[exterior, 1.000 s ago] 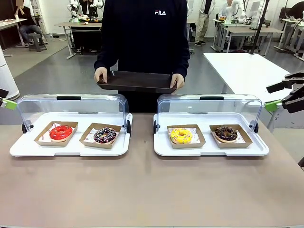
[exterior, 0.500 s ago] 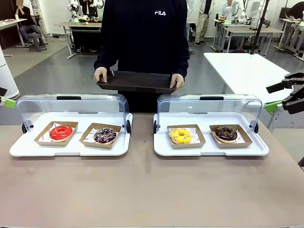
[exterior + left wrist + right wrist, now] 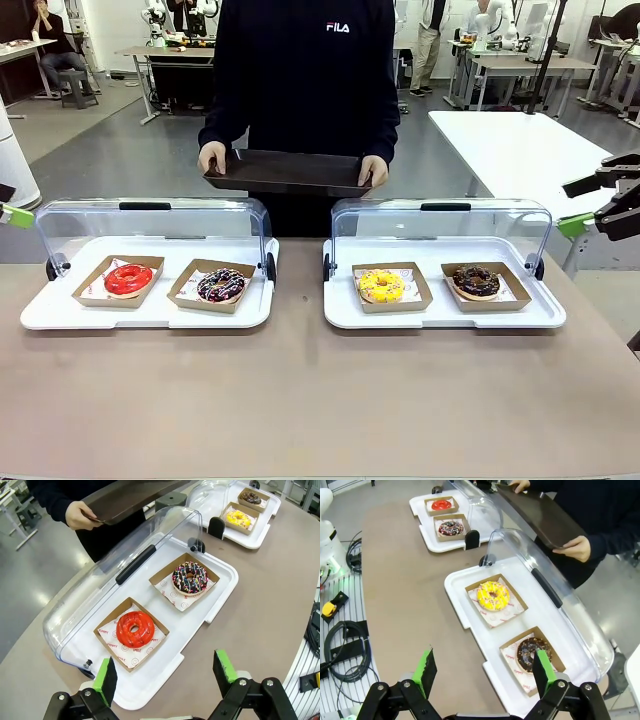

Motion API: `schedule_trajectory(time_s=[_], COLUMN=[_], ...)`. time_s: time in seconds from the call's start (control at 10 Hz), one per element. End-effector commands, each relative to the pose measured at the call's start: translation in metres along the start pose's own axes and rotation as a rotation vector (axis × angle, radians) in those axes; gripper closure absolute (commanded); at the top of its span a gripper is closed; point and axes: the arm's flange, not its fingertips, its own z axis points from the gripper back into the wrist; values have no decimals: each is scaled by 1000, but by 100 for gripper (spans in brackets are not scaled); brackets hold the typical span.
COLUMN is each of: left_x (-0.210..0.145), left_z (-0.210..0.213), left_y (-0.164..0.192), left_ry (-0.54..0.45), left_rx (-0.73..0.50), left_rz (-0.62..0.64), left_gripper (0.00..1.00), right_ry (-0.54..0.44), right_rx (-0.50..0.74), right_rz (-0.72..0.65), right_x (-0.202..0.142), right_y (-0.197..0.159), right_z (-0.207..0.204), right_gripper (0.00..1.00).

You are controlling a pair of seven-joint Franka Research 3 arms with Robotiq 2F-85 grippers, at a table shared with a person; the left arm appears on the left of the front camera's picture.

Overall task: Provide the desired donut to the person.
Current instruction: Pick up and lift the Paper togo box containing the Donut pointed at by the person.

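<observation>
Brown tabletop [image 3: 300, 400]; ahead of spread, empty right gripper [image 3: 484, 672], soft sticky yellow ring donut [image 3: 493, 595]; likely safer pinching brown cardboard tray [image 3: 471, 588].

The front camera sat at the near edge of the table [image 3: 300, 400] and faced straight across it at the person [image 3: 300, 90] in the upper middle of the frame, with both display trays side by side at middle distance. The left wrist camera looked steeply down, close above the left display tray [image 3: 224, 587], with the red donut [image 3: 135, 629] near centre and the right display tray [image 3: 262, 535] small in the upper right. The right wrist camera looked down likewise, with the yellow donut [image 3: 493, 595] near centre and the left display tray in the upper left; all three views shared both trays and the person's dark serving tray [image 3: 288, 170].
</observation>
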Motion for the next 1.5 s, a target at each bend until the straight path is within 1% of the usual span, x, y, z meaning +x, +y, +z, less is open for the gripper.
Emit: schedule_trajectory(time_s=[0.0, 1.4], left_x=[-1, -1], left_z=[0, 0], left_y=[1, 1], left_ry=[-2, -2], left_rx=[-1, -1], left_rz=[3, 3], left_gripper=[0, 0], right_ry=[-24, -24], right_rx=[14, 14], right_rz=[15, 15], right_x=[0, 0], right_y=[-1, -1], right_z=[-1, -1], right_gripper=[0, 0])
